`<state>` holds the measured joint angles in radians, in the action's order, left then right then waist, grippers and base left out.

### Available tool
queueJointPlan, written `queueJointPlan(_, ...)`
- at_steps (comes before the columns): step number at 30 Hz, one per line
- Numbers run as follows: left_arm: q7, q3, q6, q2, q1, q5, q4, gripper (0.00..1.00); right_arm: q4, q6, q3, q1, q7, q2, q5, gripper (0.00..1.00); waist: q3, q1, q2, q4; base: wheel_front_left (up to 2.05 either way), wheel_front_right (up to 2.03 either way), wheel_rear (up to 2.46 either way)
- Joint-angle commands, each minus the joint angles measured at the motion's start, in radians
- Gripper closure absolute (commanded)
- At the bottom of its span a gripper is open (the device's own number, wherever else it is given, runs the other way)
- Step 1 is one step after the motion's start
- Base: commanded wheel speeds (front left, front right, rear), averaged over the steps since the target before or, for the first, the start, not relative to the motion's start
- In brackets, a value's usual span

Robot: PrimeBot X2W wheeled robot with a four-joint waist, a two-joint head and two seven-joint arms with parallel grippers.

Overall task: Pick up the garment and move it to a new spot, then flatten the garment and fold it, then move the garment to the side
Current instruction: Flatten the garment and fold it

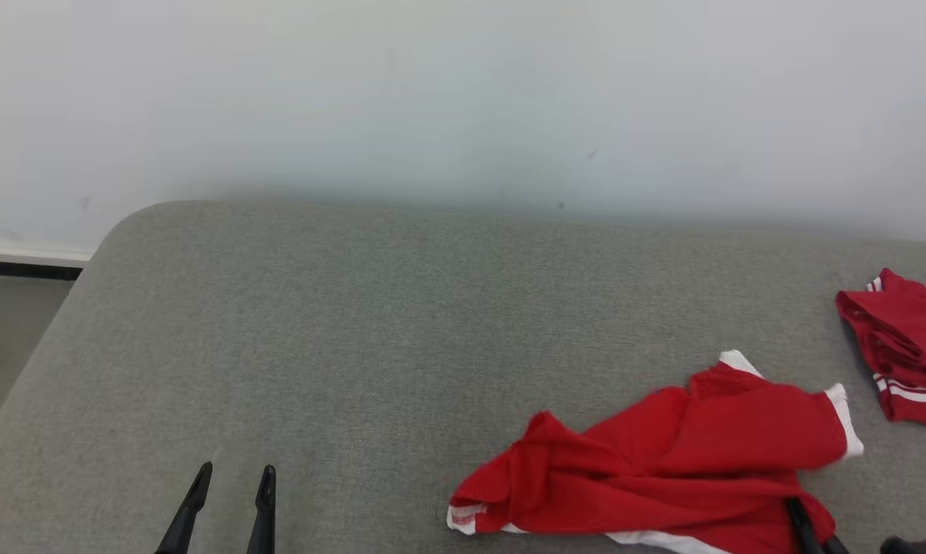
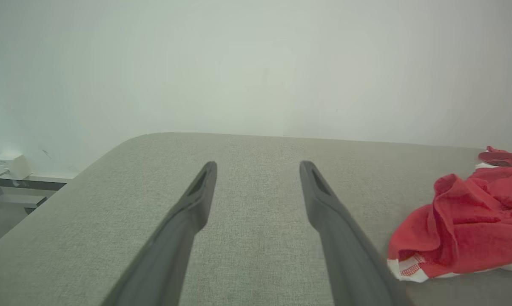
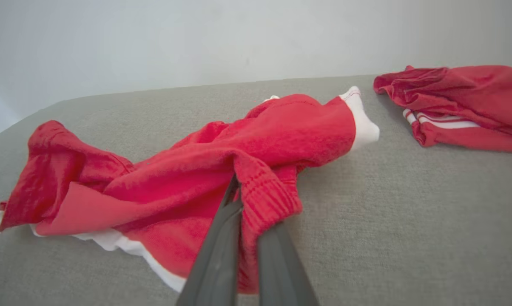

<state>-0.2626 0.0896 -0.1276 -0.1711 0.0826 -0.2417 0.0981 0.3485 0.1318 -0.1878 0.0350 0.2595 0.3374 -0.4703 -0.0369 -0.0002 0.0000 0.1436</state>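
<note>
Right claw (image 3: 244, 203) tips buried in garment (image 3: 281, 131) fold

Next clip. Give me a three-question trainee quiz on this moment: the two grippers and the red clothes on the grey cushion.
1. True or false: the left gripper is open, over bare grey cushion.
2. Fill in: the second red garment, with white stripes, lies to the ____ of the crumpled garment as the robot sees it, not touching it.
3. What is the right gripper shut on? A) a ribbed red edge of the crumpled garment; B) the second red garment; C) nothing.
Key: 1 true; 2 right; 3 A.
</note>
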Motion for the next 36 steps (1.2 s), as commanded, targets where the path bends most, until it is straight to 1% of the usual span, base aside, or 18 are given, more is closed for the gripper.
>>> queueJointPlan(1, -0.003, -0.002, 0.000, 0.005, 0.013, 0.006, -0.001, 0.00, -0.025, -0.003, 0.024, 0.053, -0.009, 0.008, -0.013, 1.00, -0.010, 0.0002, 0.0000, -0.035, 0.00, 0.00, 0.00)
queueJointPlan(3, -0.003, -0.001, -0.001, 0.009, 0.013, 0.009, 0.000, 0.00, -0.047, -0.003, 0.044, 0.086, -0.020, 0.014, -0.012, 1.00, -0.008, 0.0002, 0.0000, -0.035, 0.00, 0.00, 0.00)
queueJointPlan(4, -0.003, -0.001, -0.001, 0.012, 0.014, 0.011, 0.001, 0.00, -0.069, -0.003, 0.053, 0.100, -0.030, 0.007, -0.003, 1.00, -0.005, 0.0002, 0.0000, -0.032, 0.00, 0.00, 0.00)
queueJointPlan(6, -0.003, 0.003, -0.001, 0.013, 0.011, 0.012, 0.005, 0.00, -0.081, -0.003, 0.056, 0.093, -0.040, 0.001, 0.005, 1.00, -0.003, 0.0002, 0.0000, -0.026, 0.00, 0.00, 0.00)
queueJointPlan(9, -0.003, 0.007, -0.001, 0.012, 0.004, 0.013, 0.009, 0.00, -0.084, -0.003, 0.040, 0.051, -0.053, 0.003, 0.022, 1.00, 0.001, 0.0002, 0.0000, -0.011, 0.00, 0.00, 0.00)
queueJointPlan(13, -0.003, 0.015, -0.002, 0.004, -0.013, 0.014, 0.015, 0.00, -0.038, -0.003, 0.003, -0.049, -0.062, 0.024, 0.036, 1.00, 0.009, 0.0002, 0.0000, 0.015, 0.00, 0.00, 0.00)
queueJointPlan(14, -0.003, 0.015, -0.002, 0.004, -0.013, 0.014, 0.015, 0.00, -0.038, -0.003, 0.003, -0.049, -0.062, 0.024, 0.036, 1.00, 0.009, 0.0002, 0.0000, 0.015, 0.00, 0.00, 0.00)
queueJointPlan(19, -0.003, 0.030, -0.002, -0.004, -0.031, 0.013, 0.025, 0.00, 0.095, -0.003, -0.039, -0.195, -0.071, 0.049, 0.041, 1.00, 0.021, 0.0002, 0.0000, 0.059, 0.00, 0.00, 0.00)
queueJointPlan(24, -0.003, 0.041, -0.003, -0.008, -0.054, 0.003, 0.033, 0.00, 0.288, -0.003, -0.067, -0.326, -0.075, 0.063, 0.033, 1.00, 0.044, 0.0002, 0.0000, 0.093, 0.00, 0.00, 0.00)
queueJointPlan(30, -0.003, 0.051, -0.003, -0.014, -0.074, -0.008, 0.045, 0.00, 0.498, -0.003, -0.106, -0.435, -0.055, 0.026, 0.007, 1.00, 0.061, 0.0002, 0.0000, 0.103, 0.00, 0.00, 0.00)
queueJointPlan(31, -0.003, 0.054, -0.003, -0.012, -0.077, -0.007, 0.046, 0.00, 0.529, -0.003, -0.118, -0.448, -0.051, 0.020, 0.004, 0.93, 0.062, 0.0002, 0.0000, 0.102, 0.00, 0.00, 0.00)
queueJointPlan(32, -0.003, 0.055, -0.003, -0.013, -0.080, -0.006, 0.047, 0.00, 0.556, -0.003, -0.130, -0.458, -0.049, 0.013, -0.001, 0.75, 0.062, 0.0002, 0.0000, 0.099, 0.00, 0.00, 0.00)
queueJointPlan(33, -0.003, 0.055, -0.003, -0.013, -0.080, -0.006, 0.048, 0.00, 0.579, -0.003, -0.141, -0.466, -0.047, 0.003, -0.006, 0.25, 0.061, 0.0002, 0.0000, 0.095, 0.00, 0.00, 0.00)
queueJointPlan(34, -0.003, 0.057, -0.003, -0.012, -0.080, -0.007, 0.050, 0.00, 0.599, -0.003, -0.152, -0.471, -0.044, -0.006, -0.014, 0.00, 0.059, 0.0002, 0.0000, 0.090, 0.00, 0.00, 0.00)
queueJointPlan(36, -0.003, 0.056, -0.003, -0.013, -0.079, -0.006, 0.052, 0.00, 0.626, -0.003, -0.177, -0.479, -0.034, -0.018, -0.024, 0.00, 0.052, 0.0002, 0.0000, 0.077, 0.00, 0.00, 0.00)
